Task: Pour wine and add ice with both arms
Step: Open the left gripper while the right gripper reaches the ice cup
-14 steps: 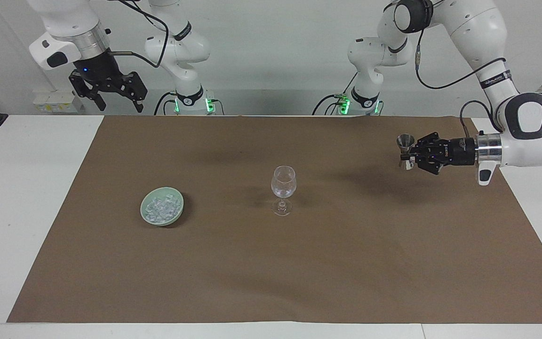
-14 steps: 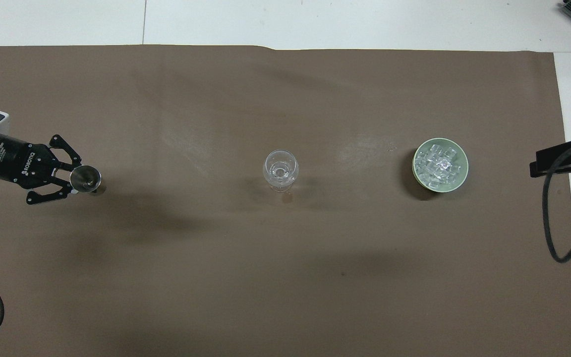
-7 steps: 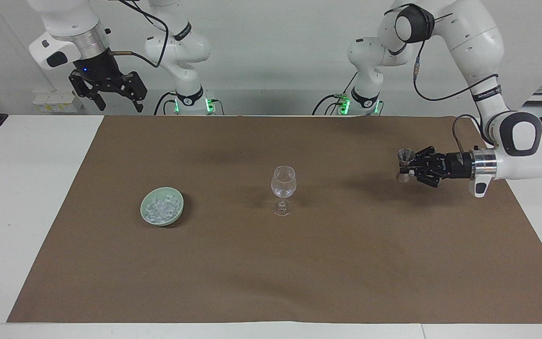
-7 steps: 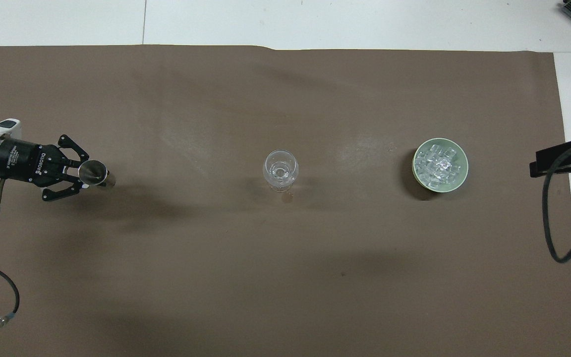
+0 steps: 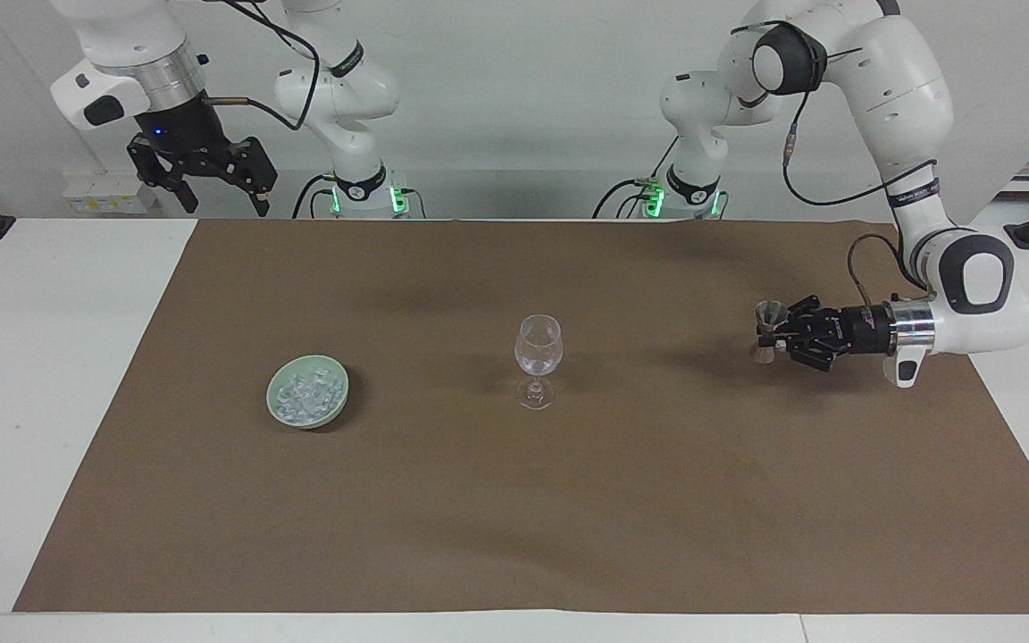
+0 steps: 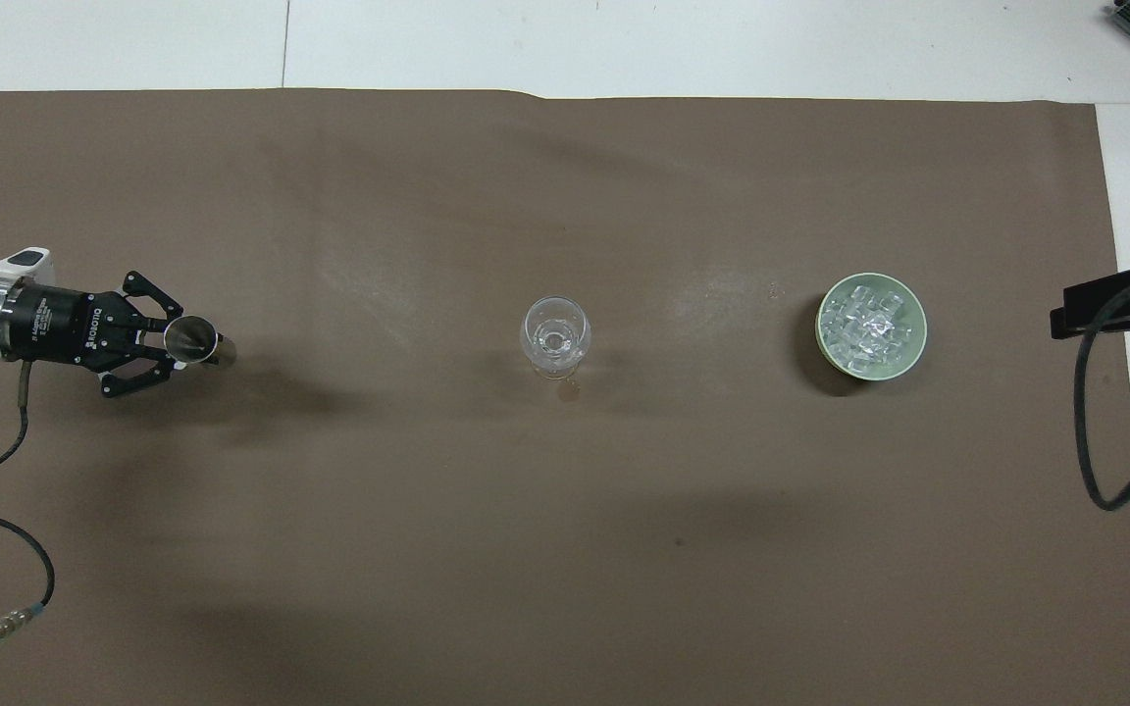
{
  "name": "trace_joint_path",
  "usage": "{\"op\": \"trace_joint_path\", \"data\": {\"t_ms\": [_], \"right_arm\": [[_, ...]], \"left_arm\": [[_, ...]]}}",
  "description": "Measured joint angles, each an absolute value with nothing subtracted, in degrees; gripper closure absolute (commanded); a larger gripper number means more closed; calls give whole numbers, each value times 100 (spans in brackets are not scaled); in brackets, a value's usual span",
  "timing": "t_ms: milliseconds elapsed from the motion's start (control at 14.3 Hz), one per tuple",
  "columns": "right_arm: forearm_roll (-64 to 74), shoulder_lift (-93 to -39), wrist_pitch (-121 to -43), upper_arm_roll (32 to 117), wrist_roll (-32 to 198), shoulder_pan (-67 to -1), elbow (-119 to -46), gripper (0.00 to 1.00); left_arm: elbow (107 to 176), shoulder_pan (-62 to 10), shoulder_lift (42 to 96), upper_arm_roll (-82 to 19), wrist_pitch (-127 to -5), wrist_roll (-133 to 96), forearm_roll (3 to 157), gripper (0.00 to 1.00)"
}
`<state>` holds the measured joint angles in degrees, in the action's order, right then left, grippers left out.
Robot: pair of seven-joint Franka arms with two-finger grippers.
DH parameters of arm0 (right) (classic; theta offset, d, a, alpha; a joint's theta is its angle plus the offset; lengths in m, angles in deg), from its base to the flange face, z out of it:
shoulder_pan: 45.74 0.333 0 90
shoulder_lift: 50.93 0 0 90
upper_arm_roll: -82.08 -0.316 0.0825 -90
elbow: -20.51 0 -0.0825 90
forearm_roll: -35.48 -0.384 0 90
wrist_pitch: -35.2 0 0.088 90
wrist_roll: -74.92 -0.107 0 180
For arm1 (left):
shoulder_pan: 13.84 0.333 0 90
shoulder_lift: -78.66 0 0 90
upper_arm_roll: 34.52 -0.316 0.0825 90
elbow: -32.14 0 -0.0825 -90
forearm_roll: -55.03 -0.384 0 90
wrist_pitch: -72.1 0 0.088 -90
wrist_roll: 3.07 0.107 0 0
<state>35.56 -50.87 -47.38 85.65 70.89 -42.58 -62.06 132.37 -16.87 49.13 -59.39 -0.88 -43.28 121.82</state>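
The left gripper (image 5: 775, 329), pinching an upright jigger (image 5: 769, 327) near the mat's (image 5: 657, 500) left-arm edge, has the glass (image 5: 538, 357) at mid-mat toward the right arm's end, while the ice (image 5: 305, 396) waits nearest the spread right gripper (image 5: 211, 183).

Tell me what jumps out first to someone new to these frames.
The left end effector, low over the brown mat at the left arm's end, is shut on a small metal hourglass-shaped jigger. A clear stemmed wine glass stands upright mid-mat, and a pale green bowl heaped with clear ice cubes sits toward the right arm's end. The right end effector waits open, raised.
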Motion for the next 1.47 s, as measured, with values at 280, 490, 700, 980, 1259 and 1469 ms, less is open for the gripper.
{"op": "trace_joint_path", "data": {"t_ms": [280, 490, 700, 980, 1259, 1469], "right_arm": [[3556, -5187, -5051, 8564, 7089, -4261, -6388, 0], [3556, -5278, -5579, 8547, 7089, -4261, -6776, 0], [3563, -5324, -6104, 8515, 7089, -4260, -7199, 0], [3614, -5350, -6836, 8473, 7089, -4260, -7832, 0], [3705, -5540, -7676, 8461, 7088, -4260, -8425, 0], [3725, -5744, -8272, 8443, 7088, -4259, -8718, 0]], "left_arm": [[13447, -1647, 4793, -5939, -236, -4015, 12290, 100], [13613, -1645, 4762, -5939, -287, -3874, 12368, 100], [13807, -1625, 4713, -5967, -320, -3650, 12445, 100], [13851, -1579, 4627, -5977, -325, -3500, 12507, 100], [13937, -1579, 4607, -5977, -339, -3374, 12660, 100], [14060, -1579, 4578, -5977, -352, -3190, 12748, 100]]}}
